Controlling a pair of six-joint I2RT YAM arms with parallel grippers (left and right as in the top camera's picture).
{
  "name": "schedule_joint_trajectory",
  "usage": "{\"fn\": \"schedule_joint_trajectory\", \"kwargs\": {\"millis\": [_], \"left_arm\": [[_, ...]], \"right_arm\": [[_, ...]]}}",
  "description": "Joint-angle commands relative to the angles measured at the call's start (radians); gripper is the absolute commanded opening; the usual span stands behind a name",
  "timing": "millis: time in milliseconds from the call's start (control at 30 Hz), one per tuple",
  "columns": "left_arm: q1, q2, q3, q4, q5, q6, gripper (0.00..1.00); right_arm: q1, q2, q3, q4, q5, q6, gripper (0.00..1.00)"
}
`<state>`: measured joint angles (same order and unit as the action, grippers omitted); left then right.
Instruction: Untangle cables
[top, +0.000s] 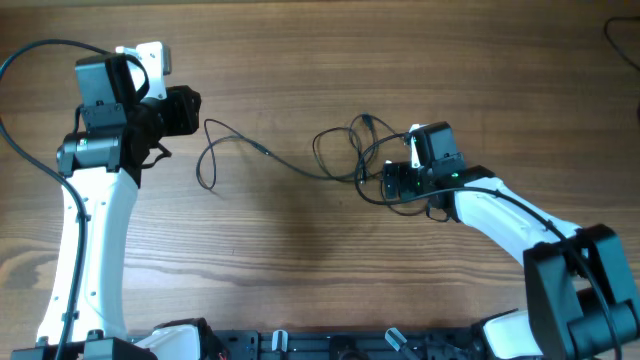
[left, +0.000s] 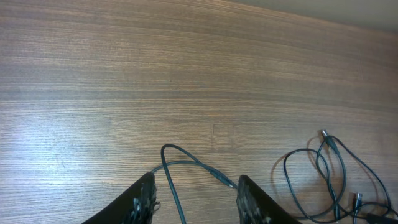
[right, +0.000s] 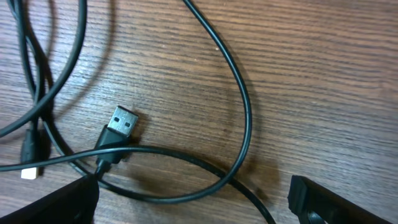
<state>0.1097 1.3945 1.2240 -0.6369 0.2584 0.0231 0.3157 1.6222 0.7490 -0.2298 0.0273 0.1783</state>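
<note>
Thin black cables lie on the wooden table. One long strand (top: 262, 150) loops at the left and runs right into a loose tangle (top: 345, 145). My left gripper (top: 190, 108) hovers by the loop's top end. In the left wrist view it (left: 196, 186) is open, with the strand (left: 180, 152) on the table passing between its fingers and the tangle (left: 329, 168) to the right. My right gripper (top: 385, 185) sits low over the tangle's right side. It (right: 193, 193) is wide open, cable curves (right: 242, 99) cross between its fingers, and a USB plug (right: 122, 123) lies just ahead.
The wooden table (top: 300, 260) stretches bare toward the front. The arm bases (top: 300, 345) line the near edge. A thick black arm wire (top: 20, 110) arcs at the far left. Another dark wire (top: 625, 35) shows at the top right corner.
</note>
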Motion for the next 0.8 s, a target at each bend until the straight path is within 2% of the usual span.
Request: {"fn": "schedule_joint_trajectory", "kwargs": {"millis": [0, 300, 367, 467, 533, 600, 767], "left_arm": [[0.006, -0.015, 0.009, 0.000, -0.001, -0.006, 0.44], [0.006, -0.015, 0.009, 0.000, -0.001, -0.006, 0.45], [0.006, -0.015, 0.009, 0.000, -0.002, -0.006, 0.45], [0.006, -0.015, 0.009, 0.000, -0.001, -0.006, 0.45], [0.006, -0.015, 0.009, 0.000, -0.001, -0.006, 0.45], [0.006, -0.015, 0.009, 0.000, -0.001, -0.006, 0.46], [0.006, -0.015, 0.009, 0.000, -0.002, -0.006, 0.47]], "right_arm": [[0.001, 0.024, -0.005, 0.031, 0.016, 0.008, 1.00], [-0.003, 0.083, -0.005, 0.043, 0.016, 0.040, 1.00], [-0.003, 0.084, -0.005, 0.043, 0.016, 0.066, 0.93], [-0.003, 0.084, -0.005, 0.054, 0.016, 0.068, 0.73], [-0.003, 0.084, -0.005, 0.053, 0.016, 0.069, 0.51], [-0.003, 0.083, -0.004, 0.053, 0.016, 0.076, 0.04], [-0.003, 0.045, 0.014, 0.052, -0.057, 0.088, 0.04]]}}
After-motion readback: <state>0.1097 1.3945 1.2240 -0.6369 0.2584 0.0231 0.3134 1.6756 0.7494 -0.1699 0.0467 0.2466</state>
